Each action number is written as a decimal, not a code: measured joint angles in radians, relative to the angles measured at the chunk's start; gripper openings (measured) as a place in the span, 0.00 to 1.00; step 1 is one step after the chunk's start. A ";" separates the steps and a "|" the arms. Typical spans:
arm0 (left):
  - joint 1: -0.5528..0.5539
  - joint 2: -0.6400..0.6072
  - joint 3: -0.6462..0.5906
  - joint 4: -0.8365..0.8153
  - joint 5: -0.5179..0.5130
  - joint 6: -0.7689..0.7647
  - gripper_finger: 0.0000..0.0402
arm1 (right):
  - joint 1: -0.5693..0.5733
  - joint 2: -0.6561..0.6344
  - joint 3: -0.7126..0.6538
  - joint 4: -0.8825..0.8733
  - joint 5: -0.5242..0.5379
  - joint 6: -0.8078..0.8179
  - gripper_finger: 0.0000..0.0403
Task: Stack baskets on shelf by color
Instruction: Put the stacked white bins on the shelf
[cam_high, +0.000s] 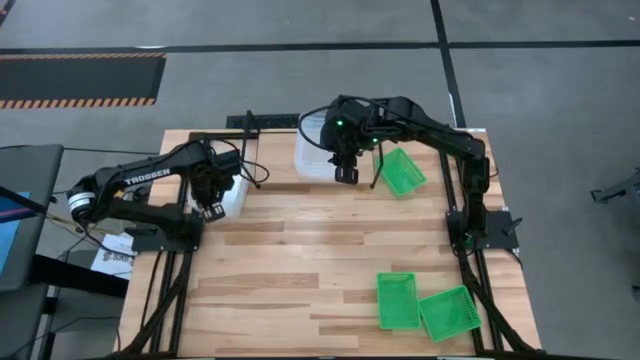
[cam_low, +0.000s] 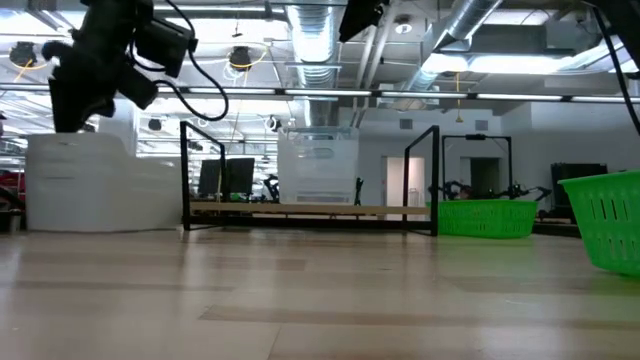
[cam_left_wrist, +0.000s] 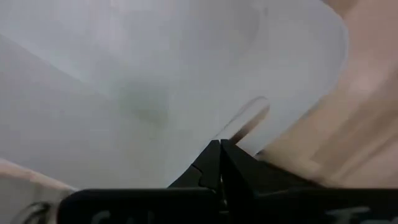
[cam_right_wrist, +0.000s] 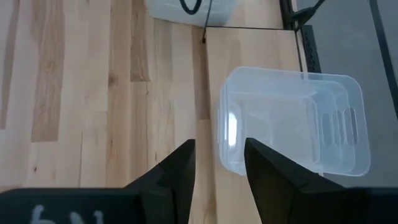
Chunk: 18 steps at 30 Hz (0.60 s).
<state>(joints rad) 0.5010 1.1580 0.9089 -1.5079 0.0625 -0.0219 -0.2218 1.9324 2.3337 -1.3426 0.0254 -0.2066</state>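
A white basket (cam_high: 234, 196) (cam_low: 100, 185) stands on the table's left side. My left gripper (cam_high: 211, 206) (cam_low: 68, 112) (cam_left_wrist: 221, 145) is shut and points down into it, over its white inside (cam_left_wrist: 155, 81). The shelf (cam_high: 262, 122) (cam_low: 310, 209), black legs with a light board, stands at the far edge. A clear basket (cam_high: 316, 150) (cam_low: 320, 165) (cam_right_wrist: 292, 121) rests on its board. My right gripper (cam_high: 345, 173) (cam_right_wrist: 219, 157) hovers open above that basket's near end, touching nothing. A green basket (cam_high: 402, 171) (cam_low: 487, 217) sits on the table right of the shelf. My left gripper comes from above with its shut fingers (cam_left_wrist: 233, 163) pointing down into the white basket's hollow. I cannot tell whether they touch its floor or wall.
Two more green baskets (cam_high: 397, 300) (cam_high: 447, 312) lie near the table's near right corner; one (cam_low: 605, 225) shows at the low view's right. Bare wood spreads across the table's middle (cam_high: 300, 250). A black cable (cam_high: 250, 170) runs by the left arm.
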 joint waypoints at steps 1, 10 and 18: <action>-0.010 0.000 0.000 0.000 0.038 -0.027 0.00 | 0.002 0.000 0.000 0.000 0.000 0.000 0.40; -0.146 0.000 0.000 0.049 0.453 -0.247 0.00 | 0.027 0.000 0.000 0.000 0.000 0.008 0.40; -0.274 0.000 0.000 0.255 0.535 -0.374 0.00 | 0.056 0.000 0.000 0.000 0.000 0.024 0.40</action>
<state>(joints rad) 0.2272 1.1580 0.9089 -1.2525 0.5976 -0.3958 -0.1657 1.9324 2.3337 -1.3426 0.0254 -0.1823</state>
